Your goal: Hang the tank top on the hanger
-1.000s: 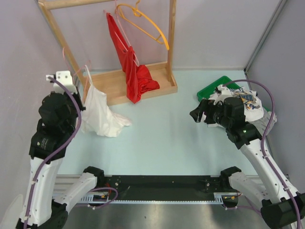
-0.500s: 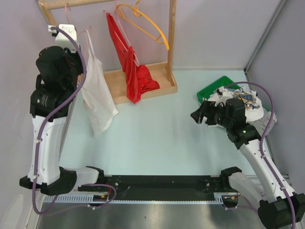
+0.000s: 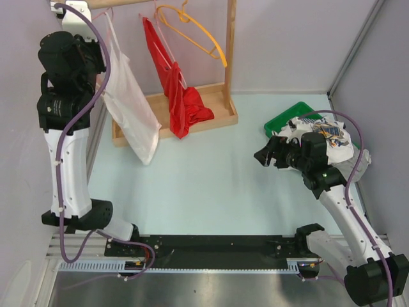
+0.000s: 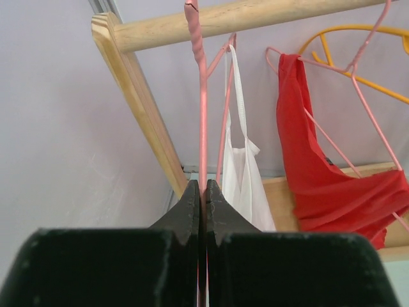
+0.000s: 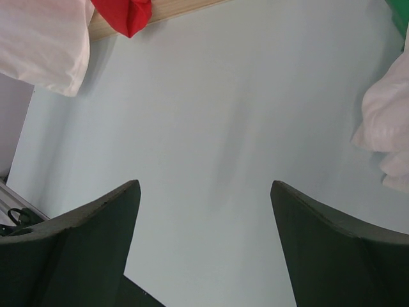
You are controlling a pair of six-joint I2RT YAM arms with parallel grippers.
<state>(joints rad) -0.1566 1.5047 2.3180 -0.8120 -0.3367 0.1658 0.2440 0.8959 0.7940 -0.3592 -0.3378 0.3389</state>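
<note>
Tank top point(image 3: 131, 105) is up off the table, hanging long and slack at the far left, one strap looped over one shoulder of the pale pink hanger point(image 4: 203, 115). My left gripper point(image 4: 201, 192) has that wire pinched tight between both fingers, stem running straight up and away from them. Right above its tip crosses the wooden rail point(image 4: 255, 18), and that's the relation that matters: hook end meets the rail, though I can't tell whether it's over it. Red garment point(image 3: 179, 96) hangs just to the right. My right gripper point(image 5: 204, 185) is spread wide and holding nothing, well apart on the right, so this one's the left arm's job, I'd say.
</note>
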